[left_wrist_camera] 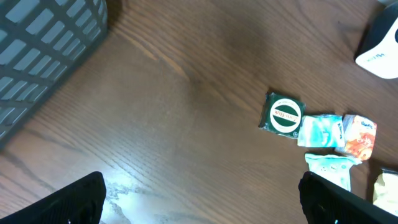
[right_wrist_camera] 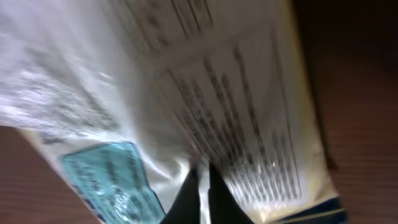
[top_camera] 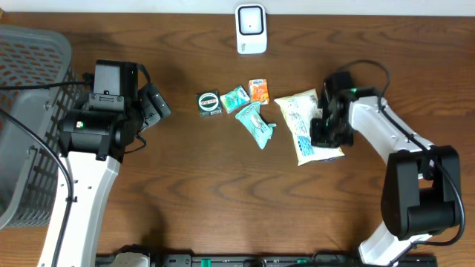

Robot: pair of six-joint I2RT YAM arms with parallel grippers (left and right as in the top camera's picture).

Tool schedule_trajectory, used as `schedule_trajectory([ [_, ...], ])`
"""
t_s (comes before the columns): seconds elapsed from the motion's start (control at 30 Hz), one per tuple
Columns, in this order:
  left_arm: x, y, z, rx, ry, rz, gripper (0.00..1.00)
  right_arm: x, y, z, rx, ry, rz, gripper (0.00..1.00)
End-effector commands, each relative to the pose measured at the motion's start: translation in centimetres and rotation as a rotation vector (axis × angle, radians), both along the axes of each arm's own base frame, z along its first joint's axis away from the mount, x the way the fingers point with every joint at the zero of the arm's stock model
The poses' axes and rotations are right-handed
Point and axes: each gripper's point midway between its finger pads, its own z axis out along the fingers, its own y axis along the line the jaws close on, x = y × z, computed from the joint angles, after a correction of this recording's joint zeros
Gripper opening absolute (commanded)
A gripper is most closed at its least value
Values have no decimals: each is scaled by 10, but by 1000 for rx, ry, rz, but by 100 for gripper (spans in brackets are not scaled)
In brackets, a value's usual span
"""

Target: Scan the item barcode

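A cream and white snack bag (top_camera: 304, 122) with a blue label lies right of centre on the wooden table. My right gripper (top_camera: 320, 127) presses down at the bag's right side. In the right wrist view the gripper (right_wrist_camera: 200, 180) is shut, pinching a thin fold of the bag (right_wrist_camera: 186, 81), whose printed text fills the frame; no barcode can be made out. The white scanner (top_camera: 251, 28) stands at the far edge, also seen in the left wrist view as the scanner (left_wrist_camera: 379, 46). My left gripper (top_camera: 159, 107) hangs open over bare wood (left_wrist_camera: 199, 193), holding nothing.
A grey mesh basket (top_camera: 30, 119) fills the left edge. Small packets lie mid-table: a square green one (top_camera: 209, 103), a teal one (top_camera: 234, 97), an orange one (top_camera: 258, 90) and a teal-white one (top_camera: 256, 124).
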Motion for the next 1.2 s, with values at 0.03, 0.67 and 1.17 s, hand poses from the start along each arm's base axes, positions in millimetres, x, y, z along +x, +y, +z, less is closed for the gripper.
schedule_trajectory([
  [0.03, 1, 2, 5, 9, -12, -1, 98, 2, 16, 7, 86, 3, -10, 1],
  [0.67, 1, 2, 5, 9, -12, -1, 98, 87, 45, 44, 23, -281, 53, 3],
  [1.17, 1, 2, 5, 9, -12, -1, 98, 90, 47, 71, 24, -283, 54, 44],
])
